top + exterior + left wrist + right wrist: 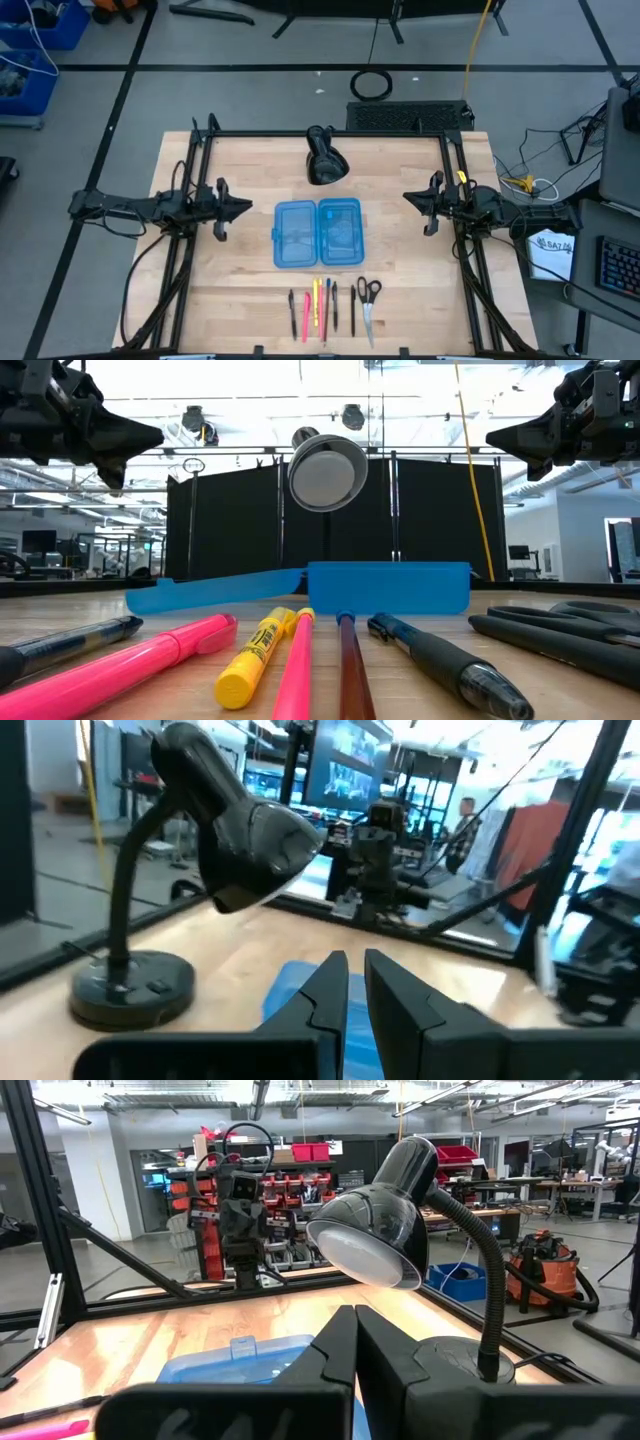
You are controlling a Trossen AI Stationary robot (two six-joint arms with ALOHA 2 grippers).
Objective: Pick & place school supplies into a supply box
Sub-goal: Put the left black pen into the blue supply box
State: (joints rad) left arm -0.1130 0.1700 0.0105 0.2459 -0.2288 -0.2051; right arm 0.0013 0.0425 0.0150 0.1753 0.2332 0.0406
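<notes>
Both arms wait raised above the desk with nothing picked up yet. The left gripper (238,209) hangs over the left side of the desk, its fingers (330,988) drawn narrow with only a slim gap and holding nothing; the right gripper (412,199) mirrors it over the right side, its fingers (340,1342) pressed together and empty. They face each other across the supply box (317,232), which lies opened flat at the middle of the desk, both blue halves up, presumably so items can be dropped straight in from above. The pens and pencils (320,306) lie in a neat parallel row near the front edge of the desk, just in front of the box, spaced apart so that narrow fingers could likely slip down around one at a time. The scissors (368,305) lie at the right end of that row, shut. A black desk lamp (323,157) stands behind the box toward the back edge, clear of the picking lane.
</notes>
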